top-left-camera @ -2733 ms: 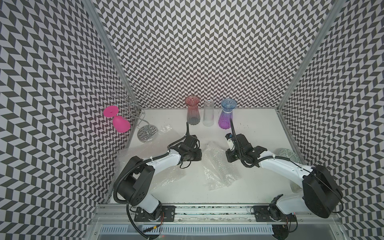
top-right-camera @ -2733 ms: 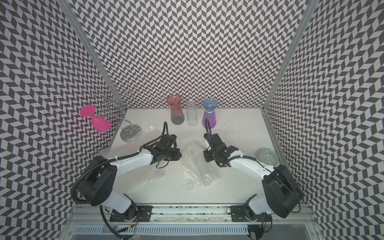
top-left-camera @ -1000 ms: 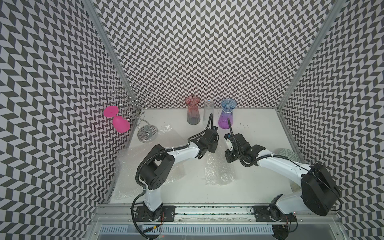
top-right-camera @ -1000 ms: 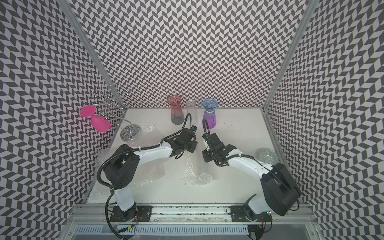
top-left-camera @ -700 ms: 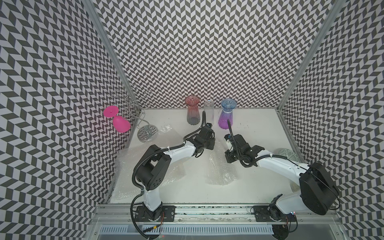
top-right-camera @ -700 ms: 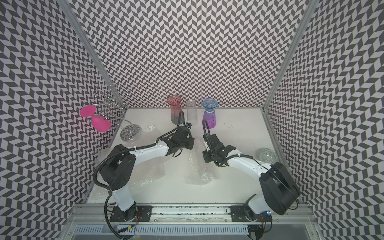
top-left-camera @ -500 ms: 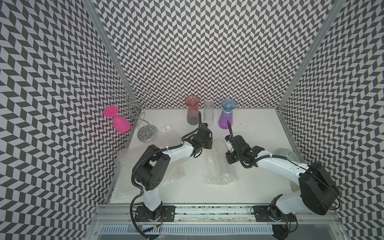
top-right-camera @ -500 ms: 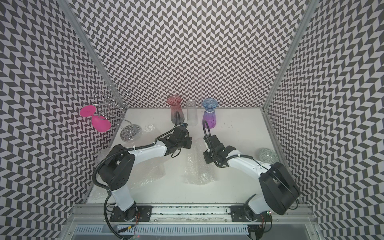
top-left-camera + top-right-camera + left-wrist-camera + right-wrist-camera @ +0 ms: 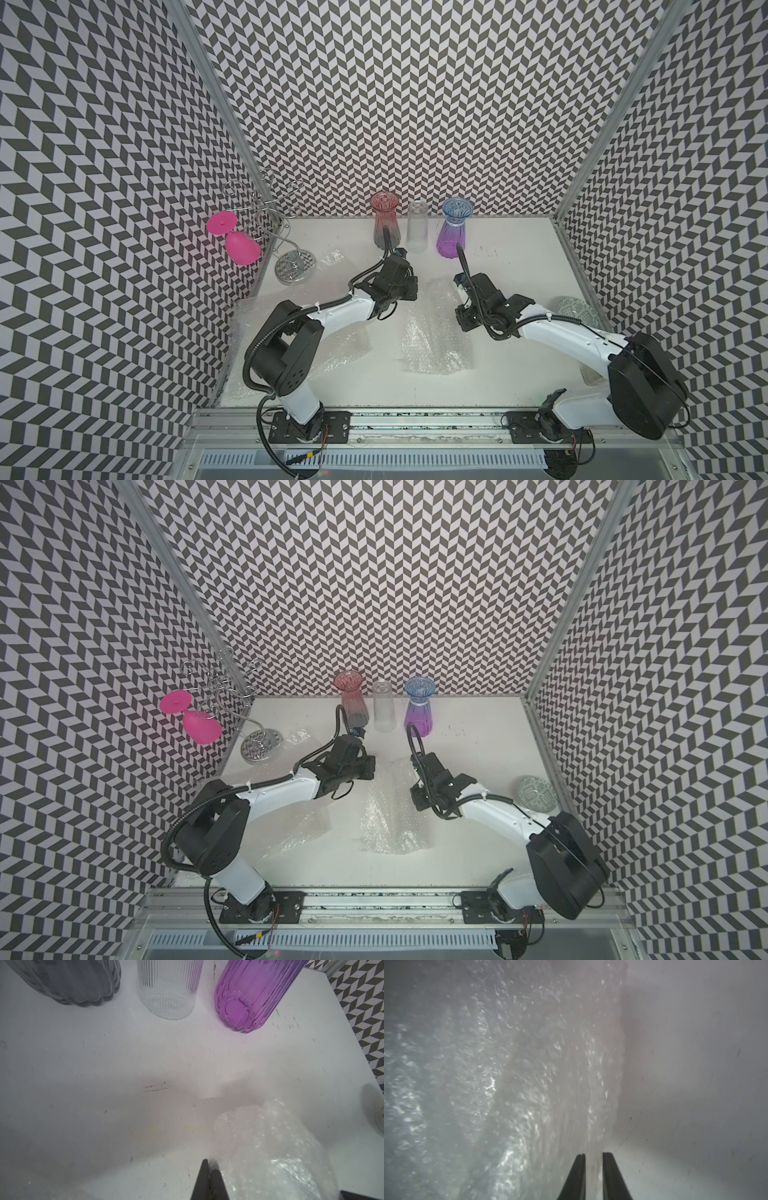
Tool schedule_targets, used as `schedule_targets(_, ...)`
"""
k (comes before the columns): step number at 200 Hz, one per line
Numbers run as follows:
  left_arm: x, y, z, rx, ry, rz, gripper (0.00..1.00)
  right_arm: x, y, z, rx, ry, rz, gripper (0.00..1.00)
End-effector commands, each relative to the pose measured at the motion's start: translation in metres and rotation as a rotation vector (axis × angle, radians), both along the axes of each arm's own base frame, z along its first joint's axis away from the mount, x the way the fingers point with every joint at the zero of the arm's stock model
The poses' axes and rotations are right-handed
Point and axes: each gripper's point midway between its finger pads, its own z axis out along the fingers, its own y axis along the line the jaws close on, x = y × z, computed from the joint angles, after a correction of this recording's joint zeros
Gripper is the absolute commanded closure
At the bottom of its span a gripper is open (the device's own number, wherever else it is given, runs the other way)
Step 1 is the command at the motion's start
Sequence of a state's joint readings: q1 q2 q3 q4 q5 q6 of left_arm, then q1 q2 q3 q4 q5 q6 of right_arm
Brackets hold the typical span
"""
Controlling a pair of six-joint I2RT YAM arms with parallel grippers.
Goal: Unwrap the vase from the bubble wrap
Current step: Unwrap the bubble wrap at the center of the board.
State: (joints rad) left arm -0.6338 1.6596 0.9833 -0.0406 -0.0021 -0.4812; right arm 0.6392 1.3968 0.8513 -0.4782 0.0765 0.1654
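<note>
A crinkly sheet of bubble wrap (image 9: 436, 336) (image 9: 390, 812) lies stretched front to back in the middle of the white table. My left gripper (image 9: 415, 291) (image 9: 209, 1164) is at the wrap's back left corner, shut on a wisp of its edge. My right gripper (image 9: 457, 299) (image 9: 593, 1155) is at the back right edge, jaws slightly open with the edge (image 9: 593, 1167) running between them. Three bare vases stand upright at the back: red-grey (image 9: 385, 226), clear ribbed (image 9: 417, 228) and blue-purple (image 9: 454, 232). I cannot make out a vase inside the wrap.
Another wrap sheet (image 9: 332, 345) lies flat under the left arm, and a small scrap (image 9: 332, 259) lies near the back left. A wire rack (image 9: 295, 266) holds a pink glass (image 9: 239, 245). A patterned dish (image 9: 575, 311) sits by the right wall.
My left gripper has drawn a little to the left with the wrap's corner. The wrap now lies flatter and longer. The right arm has barely moved, and its jaws have parted.
</note>
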Motion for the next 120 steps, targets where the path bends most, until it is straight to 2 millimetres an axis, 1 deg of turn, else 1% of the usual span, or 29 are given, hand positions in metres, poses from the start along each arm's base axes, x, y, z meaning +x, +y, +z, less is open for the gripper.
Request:
schedule_targets(1,-0.009,0.000,0.007,-0.051,0.016,-0.014,1.00,0.014,-0.004,0.034,-0.030,-0.089,-0.021,0.59)
schedule_targets(15,-0.015,0.002,0.005,-0.051,0.034,-0.022,1.00,0.018,-0.003,0.048,-0.026,-0.116,-0.021,0.45)
schedule_targets(25,-0.019,0.004,0.005,-0.057,0.043,-0.029,1.00,0.017,0.003,0.057,-0.001,-0.123,-0.012,0.36)
schedule_targets(35,-0.022,0.005,0.005,-0.060,0.057,-0.032,1.00,0.014,0.012,0.062,0.036,-0.116,0.005,0.31)
schedule_targets(48,-0.024,0.008,0.004,-0.063,0.074,-0.034,1.00,0.005,0.027,0.060,0.071,-0.091,0.038,0.25)
schedule_targets(69,-0.027,0.013,0.004,-0.074,0.097,-0.041,1.00,-0.010,0.050,0.049,0.094,-0.044,0.092,0.22)
schedule_targets(89,-0.029,0.016,0.005,-0.100,0.120,-0.053,1.00,-0.018,0.065,0.037,0.103,-0.014,0.134,0.21)
schedule_targets(102,-0.031,0.016,0.005,-0.105,0.128,-0.061,1.00,-0.017,0.065,0.024,0.075,0.003,0.135,0.21)
schedule_targets(120,-0.034,0.020,-0.001,-0.100,0.141,-0.060,1.00,-0.013,0.058,0.009,0.005,0.010,0.114,0.24)
